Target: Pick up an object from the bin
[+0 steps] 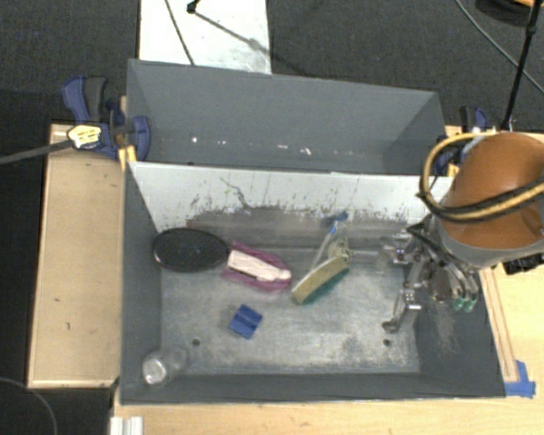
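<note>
Currently your claw (397,320) sits at the bin's (277,121) right, open or closed unclear; tan sponge (321,278), pink pouch (258,266) and blue block (245,321) lie leftward, apart.

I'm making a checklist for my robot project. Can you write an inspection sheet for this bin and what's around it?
Surface: grey metal bin, floor scuffed.
Job's things: black oval pad at left; pink-and-white soft bundle right of it; tan-and-green oblong sponge, tilted; small blue block; clear round cap in the near-left corner.
Clutter: blue clamps at the bin's sides, white sheet behind the bin.
Grippers: gripper low over bare floor at right, apart from every thing.
Cables: yellow and black cables loop around the orange wrist cover.
Surroundings: dark floor.
</note>
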You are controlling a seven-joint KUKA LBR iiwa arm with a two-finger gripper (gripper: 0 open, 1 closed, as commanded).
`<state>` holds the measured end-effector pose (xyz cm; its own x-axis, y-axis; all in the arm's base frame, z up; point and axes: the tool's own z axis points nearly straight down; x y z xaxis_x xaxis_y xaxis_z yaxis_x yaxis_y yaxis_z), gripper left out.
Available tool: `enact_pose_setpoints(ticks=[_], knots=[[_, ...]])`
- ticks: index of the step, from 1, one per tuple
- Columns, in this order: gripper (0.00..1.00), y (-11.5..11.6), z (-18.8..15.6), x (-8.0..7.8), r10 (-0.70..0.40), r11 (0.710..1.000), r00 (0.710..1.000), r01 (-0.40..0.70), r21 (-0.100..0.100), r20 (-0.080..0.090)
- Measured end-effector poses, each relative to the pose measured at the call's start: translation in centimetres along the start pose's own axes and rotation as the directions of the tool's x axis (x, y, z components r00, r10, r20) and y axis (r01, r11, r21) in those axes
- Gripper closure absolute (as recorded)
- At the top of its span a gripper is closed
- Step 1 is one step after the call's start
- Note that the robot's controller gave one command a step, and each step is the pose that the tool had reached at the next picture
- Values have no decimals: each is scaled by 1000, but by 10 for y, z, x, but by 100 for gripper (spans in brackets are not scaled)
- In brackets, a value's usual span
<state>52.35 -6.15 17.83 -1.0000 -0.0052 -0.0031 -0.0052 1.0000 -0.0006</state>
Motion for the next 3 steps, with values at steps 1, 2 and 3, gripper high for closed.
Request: enact_pose_setpoints(ticks=[1,2,3], knots=[[100,0,0,0,-1,1000,1000,1,0,0],[0,0,0,0,-3,1000,1000,3,0,0],[0,15,-186,-27,-150,989,989,150,2,12]])
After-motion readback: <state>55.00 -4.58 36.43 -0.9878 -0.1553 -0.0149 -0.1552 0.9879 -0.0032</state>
